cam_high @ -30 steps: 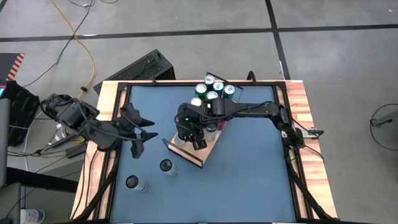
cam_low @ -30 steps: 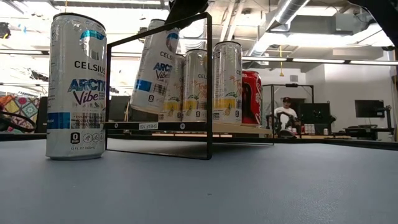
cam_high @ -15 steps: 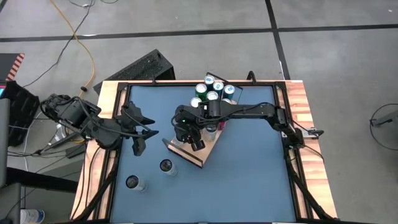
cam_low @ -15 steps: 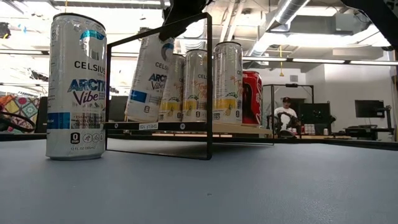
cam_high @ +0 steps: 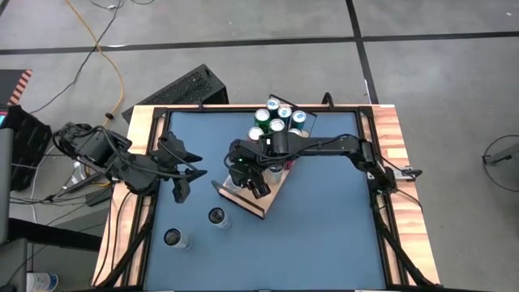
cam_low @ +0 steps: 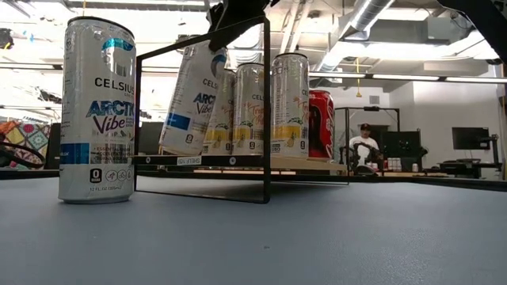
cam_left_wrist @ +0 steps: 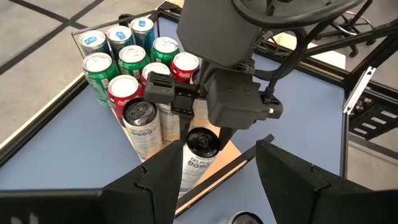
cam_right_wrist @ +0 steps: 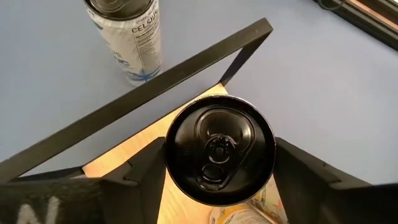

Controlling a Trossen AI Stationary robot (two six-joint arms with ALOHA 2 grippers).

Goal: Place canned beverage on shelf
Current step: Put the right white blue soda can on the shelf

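My right gripper [cam_high: 247, 174] hangs over the near end of the shelf [cam_high: 272, 193], opening around a white Celsius can [cam_low: 194, 99] that stands tilted just inside the black wire rail [cam_right_wrist: 155, 84]. Several green, red, blue and white cans [cam_high: 276, 122] stand upright on the shelf's far part. Two more white cans [cam_high: 216, 216] [cam_high: 174, 238] stand on the blue tabletop. My left gripper [cam_high: 182, 174] waits open above the table's left side, with nothing between its fingers. My right gripper has the can's top end [cam_right_wrist: 171, 155] between its two fingers [cam_right_wrist: 140, 177], one on either side of the wall just under the rim. The fingers come slanting down from above and from the table's right. The can tilts, with its bottom edge [cam_low: 176, 150] down at the shelf board.
The wire rail [cam_low: 265, 103] frames the shelf's near end close to the tilted can. The nearest loose can [cam_right_wrist: 127, 37] stands just outside that rail. The wooden rim [cam_high: 138, 162] borders the table. Bare blue tabletop [cam_high: 324, 227] lies to the right.
My right gripper has sunk a little toward the shelf with the can. The can's bottom has come down to the board and the can stands more tilted than before. In the last half second it has hardly moved.
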